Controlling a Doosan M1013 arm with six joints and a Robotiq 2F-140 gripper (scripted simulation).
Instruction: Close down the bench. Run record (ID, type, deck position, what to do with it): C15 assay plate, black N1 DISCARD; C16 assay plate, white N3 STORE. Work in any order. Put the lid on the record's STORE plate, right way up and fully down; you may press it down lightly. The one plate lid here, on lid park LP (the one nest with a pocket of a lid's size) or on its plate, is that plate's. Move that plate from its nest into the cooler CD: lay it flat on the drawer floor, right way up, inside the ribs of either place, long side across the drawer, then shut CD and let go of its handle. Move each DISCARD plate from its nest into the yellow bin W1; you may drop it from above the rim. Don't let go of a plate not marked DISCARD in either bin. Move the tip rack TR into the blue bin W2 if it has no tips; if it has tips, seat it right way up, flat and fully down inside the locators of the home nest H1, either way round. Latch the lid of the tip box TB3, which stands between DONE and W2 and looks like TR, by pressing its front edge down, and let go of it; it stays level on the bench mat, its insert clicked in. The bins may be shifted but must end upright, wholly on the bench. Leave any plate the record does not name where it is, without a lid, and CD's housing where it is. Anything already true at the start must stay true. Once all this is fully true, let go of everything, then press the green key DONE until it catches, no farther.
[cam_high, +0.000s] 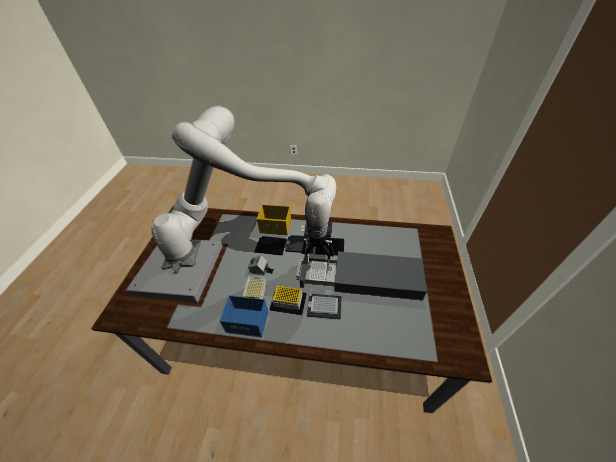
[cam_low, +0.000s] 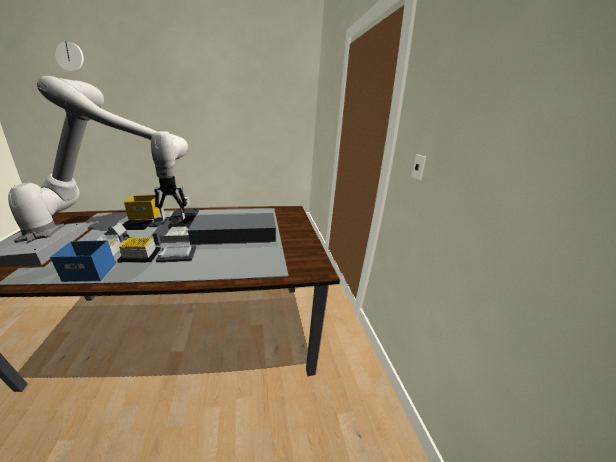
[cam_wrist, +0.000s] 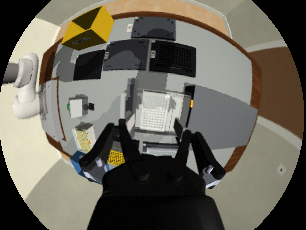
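While the claw's fingers stand apart with nothing between them, the job in hand is, by my reading, getting the white plate safely stored. Start at the front edge of the tabletop. The blue bin (cam_high: 243, 327) stands there towards the front-left corner. Just behind it are the pale tip box (cam_high: 254, 287) and the yellow-topped tip rack (cam_high: 287, 296). A grey plate-like piece on a dark nest (cam_high: 324, 305) lies to the right of the rack; whether it is a lid or a plate I cannot tell.

Towards the middle of the tabletop, the white plate (cam_high: 317, 271) lies flat in what looks like the open drawer (cam_high: 302, 272) of the cooler (cam_high: 380, 274), whose grey housing reaches towards the right edge. The plate's wells show plainly, so check for a lid before shutting anything; I cannot see one on it.

The gripper (cam_high: 318, 252) hangs above the plate's far side, pointing straight down and clear of it. If the lid is missing, fetch it and lower it squarely. If it is on, take the drawer handle squarely, push straight towards the housing without nudging it, then release.

Farther back is a row of dark nests (cam_high: 270, 245), and the yellow bin (cam_high: 273, 226) stands at the far edge.
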